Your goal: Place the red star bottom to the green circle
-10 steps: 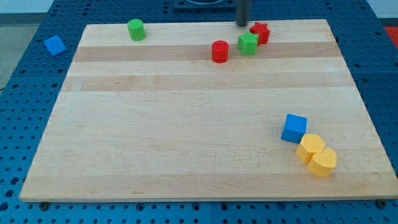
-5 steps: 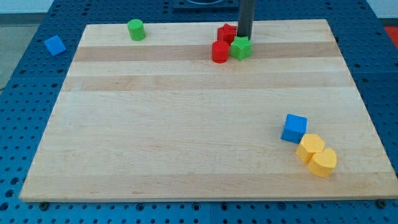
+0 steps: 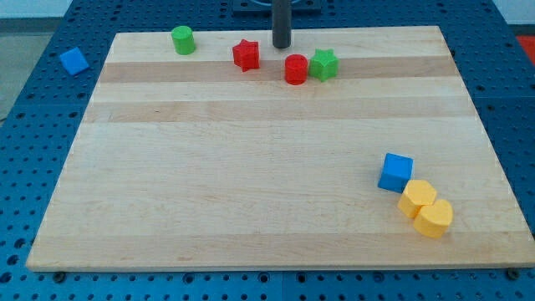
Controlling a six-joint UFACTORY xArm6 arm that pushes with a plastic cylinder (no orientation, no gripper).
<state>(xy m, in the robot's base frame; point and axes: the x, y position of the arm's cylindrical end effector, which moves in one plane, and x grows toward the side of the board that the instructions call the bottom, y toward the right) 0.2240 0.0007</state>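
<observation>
The red star lies flat near the top of the wooden board, a little left of the middle of the frame. The green circle, a short upright cylinder, stands to the upper left of it, near the board's top edge; the two are apart, with bare wood between them, and the star sits lower and to the right of the cylinder rather than straight below it.

My tip is the lower end of a plain dark rod with nothing to open or close, and it holds nothing. It rests on the board just to the upper right of the red star, with a small gap between them. It also stands just above and slightly left of the red cylinder.

That red cylinder sits to the right of the star, and the green star lies right beside it on its right side, touching or nearly so.

In the lower right of the frame a blue cube stands just above two yellow blocks, which press against each other in a slanted row; their exact shapes are hard to tell.

Off the board, in the upper left of the frame, a second small blue block lies on the blue perforated table.
</observation>
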